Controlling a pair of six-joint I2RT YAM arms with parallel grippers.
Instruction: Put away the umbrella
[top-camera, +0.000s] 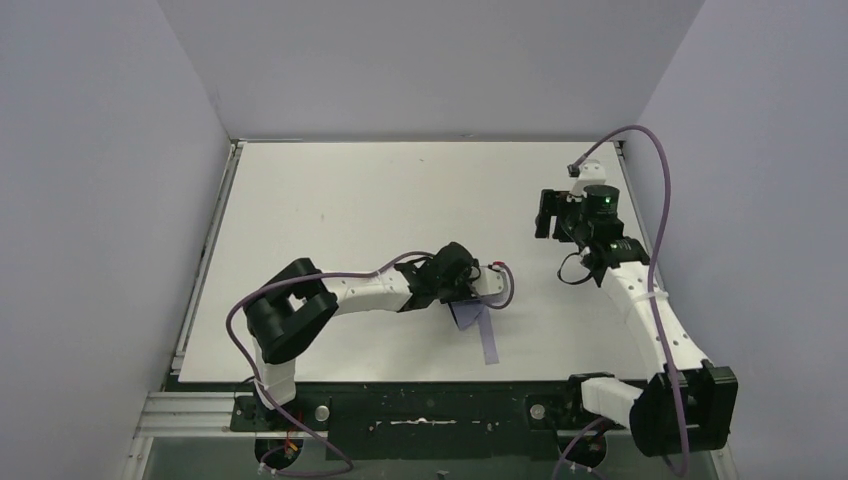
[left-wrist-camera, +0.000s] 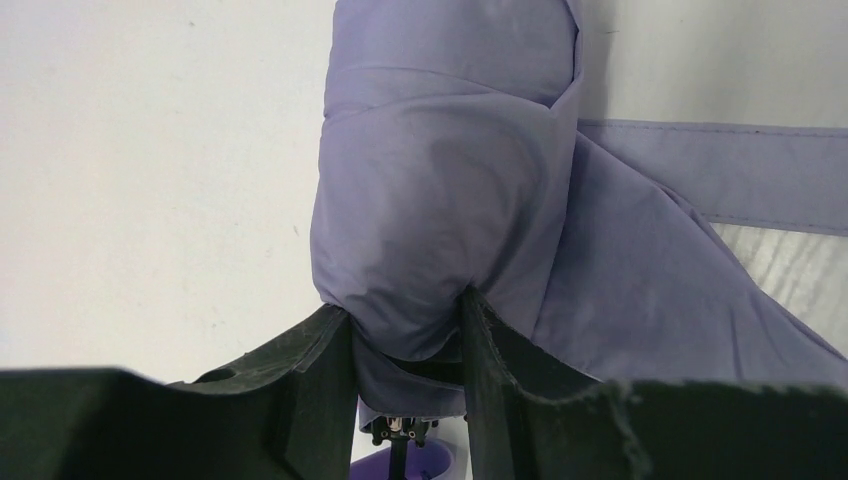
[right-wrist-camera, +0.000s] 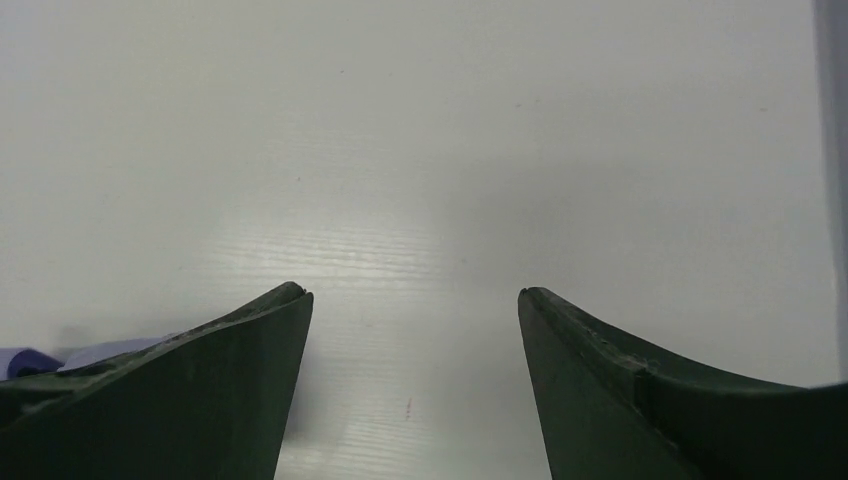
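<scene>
The umbrella (top-camera: 470, 312) pinned by left gripper (top-camera: 458, 290); right gripper (top-camera: 545, 215) hangs empty.
Overhead: it lies on the table (top-camera: 330, 200) toward the near edge, right gripper well apart at far right. Left wrist: fingers (left-wrist-camera: 320, 370) partly closed, pinching the bundled lavender canopy, probably to keep it rolled; the strap (left-wrist-camera: 720, 175) trails loose beside. Right wrist: jaws spread wide, nothing between.

Folded umbrella (left-wrist-camera: 440, 200): lavender fabric bundled loosely, a flap spread out, creased. It sits low on the desk (top-camera: 330, 200), toward the front edge, about mid-width. Its loose lavender strap (left-wrist-camera: 720, 185) lies flat on the desk.
</scene>
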